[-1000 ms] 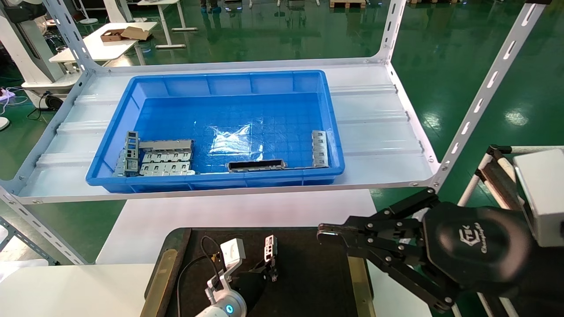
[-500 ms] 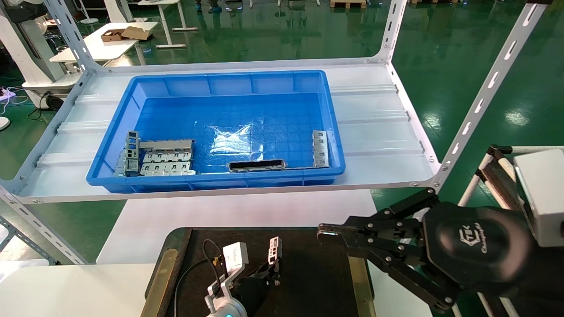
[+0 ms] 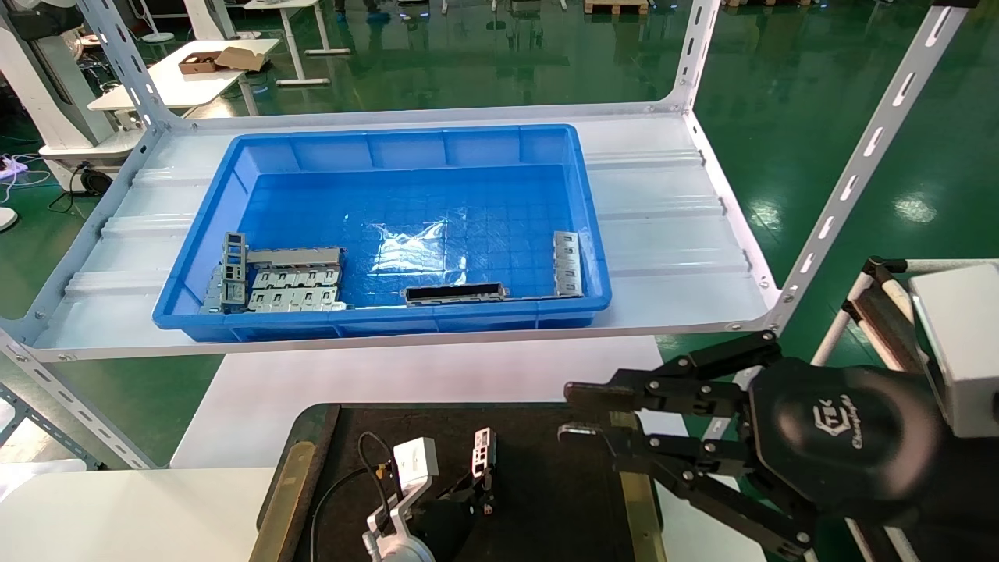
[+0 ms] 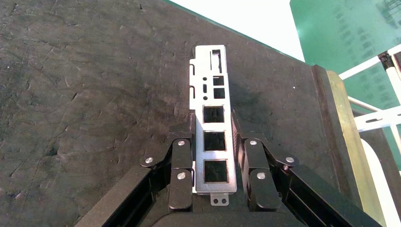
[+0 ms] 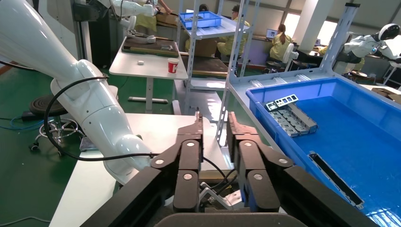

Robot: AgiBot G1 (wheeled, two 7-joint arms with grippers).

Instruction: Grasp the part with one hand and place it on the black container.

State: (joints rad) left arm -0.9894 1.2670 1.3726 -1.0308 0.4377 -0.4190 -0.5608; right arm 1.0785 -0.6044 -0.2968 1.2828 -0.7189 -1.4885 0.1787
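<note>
The black container (image 3: 562,484) is carried by a white table (image 3: 257,398). Behind it, a blue bin (image 3: 203,257) is borne on a white shelf (image 3: 663,226).

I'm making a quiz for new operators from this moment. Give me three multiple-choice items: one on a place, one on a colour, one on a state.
1. Where is the part?
A. in the bin
B. over the black container
C. on the shelf

2. What colour is the bin on the shelf?
A. blue
B. red
C. grey

3. How is the left gripper?
A. open and empty
B. out of view
C. shut on the part

Answers:
1 B: the left wrist view shows dark tray surface behind the part.
2 A: its walls are bright blue.
3 C: the fingers press both sides of the part.

The right gripper waits high above the table, slightly open.
</note>
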